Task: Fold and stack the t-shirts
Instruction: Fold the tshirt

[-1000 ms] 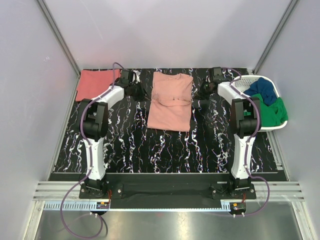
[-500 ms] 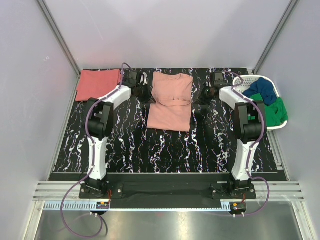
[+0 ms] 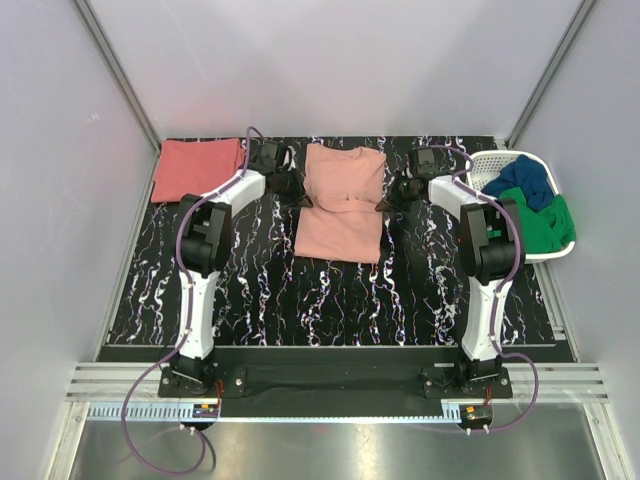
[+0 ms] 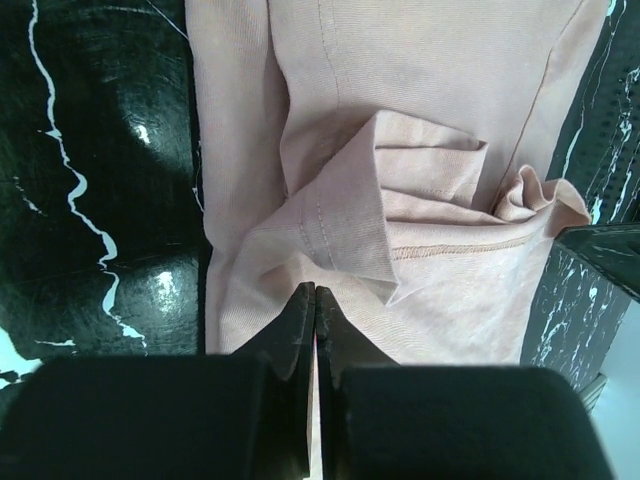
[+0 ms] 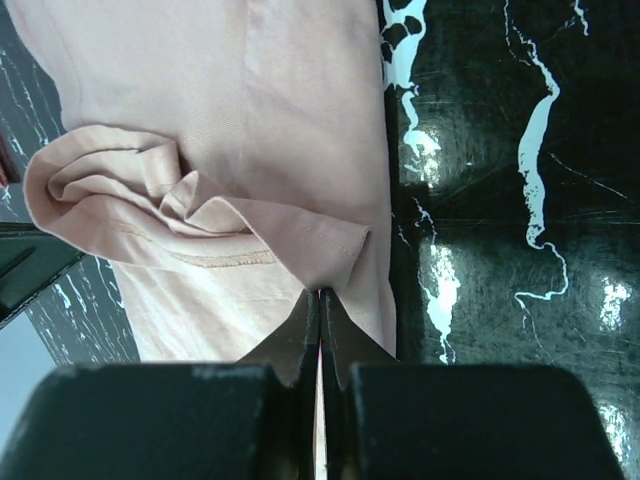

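Pale salmon-pink t-shirt (image 3: 340,228), partly folded, lies mid-table toward the far edge. I see the left gripper (image 3: 303,200) shut empty at its left edge and the right gripper (image 3: 384,201) likewise at its right edge. Coral-red t-shirt (image 3: 196,168), folded, lies far left; a white basket (image 3: 497,156) holding clothes stands far right.
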Available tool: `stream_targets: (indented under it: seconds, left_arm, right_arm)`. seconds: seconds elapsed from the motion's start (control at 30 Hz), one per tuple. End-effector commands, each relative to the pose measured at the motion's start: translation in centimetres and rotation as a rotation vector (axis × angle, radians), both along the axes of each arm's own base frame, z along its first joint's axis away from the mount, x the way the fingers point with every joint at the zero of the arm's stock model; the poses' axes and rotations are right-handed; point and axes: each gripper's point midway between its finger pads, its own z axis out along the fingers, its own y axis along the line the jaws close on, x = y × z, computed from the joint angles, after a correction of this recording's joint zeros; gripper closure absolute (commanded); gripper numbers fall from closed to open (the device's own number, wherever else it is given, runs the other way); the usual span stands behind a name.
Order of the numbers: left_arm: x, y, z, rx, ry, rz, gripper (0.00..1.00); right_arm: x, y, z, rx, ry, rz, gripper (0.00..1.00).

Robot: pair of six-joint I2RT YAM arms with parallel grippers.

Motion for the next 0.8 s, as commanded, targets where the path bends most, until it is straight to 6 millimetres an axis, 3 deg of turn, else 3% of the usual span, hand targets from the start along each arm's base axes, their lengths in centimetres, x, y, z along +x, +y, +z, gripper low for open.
stream_targets:
  seconds: [0.0, 0.27, 0.47, 0.77]
  left_arm:
    - [1.6, -1.3, 2.0, -0.041, -0.065, -0.007, 0.98]
    - [2.9, -2.5, 3.4, -0.113, -0.105, -0.009, 0.97]
    - [4.2, -2.5, 4.2, -0.130, -0.127, 0.021, 0.97]
    - [5.5, -0.3, 2.9, -0.100, -0.108, 0.091, 0.97]
  right_arm:
    - [1.5, 0.6, 1.4, 0.016, -0.054, 0.002, 1.00]
    - [2.6, 0.5, 2.7, 0.000, -0.081, -0.001, 1.00]
    - [2.4, 1.2, 5.7, 0.022, -0.123, 0.035, 1.00]
    - [-0.7, 1.3, 4.0, 0.010, -0.078, 0.098, 1.00]
